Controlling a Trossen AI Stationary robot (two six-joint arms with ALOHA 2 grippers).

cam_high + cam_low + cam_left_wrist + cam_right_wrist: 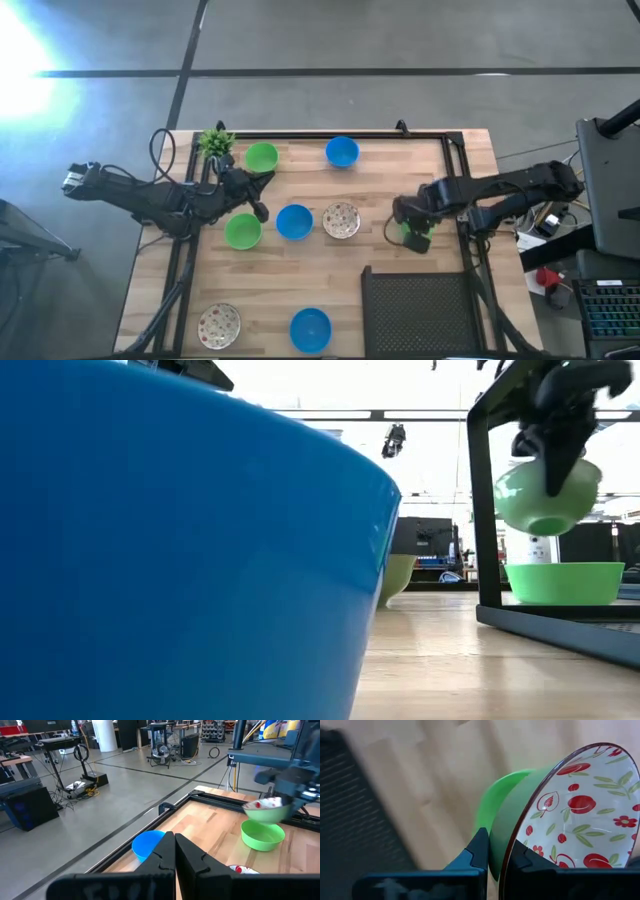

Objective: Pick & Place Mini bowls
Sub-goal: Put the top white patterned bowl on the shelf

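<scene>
My right gripper (413,232) hangs at the table's right, shut on a mini bowl (580,815) that is white inside with red fruit and green leaves, pale green outside (548,495). Under it a plain green bowl (262,835) stands on the table. My left gripper (258,208) is shut and holds nothing, above the table's left half between two green bowls (261,156) (242,231). Also standing on the wood are blue bowls (342,151) (294,222) (310,329) and patterned white bowls (342,221) (219,325). My right gripper has the patterned bowl by its rim (506,855), one finger (520,862) inside the bowl and the other finger (480,850) on its outer wall. The fingers come from above, pointing down. The bowl hangs tilted below them (548,495), lifted clear above the green bowl.
A small potted plant (215,142) stands at the far left corner. A dark perforated mat (420,310) covers the near right. A black frame (330,135) runs along the table's edges. The near blue bowl (180,540) fills most of the low view.
</scene>
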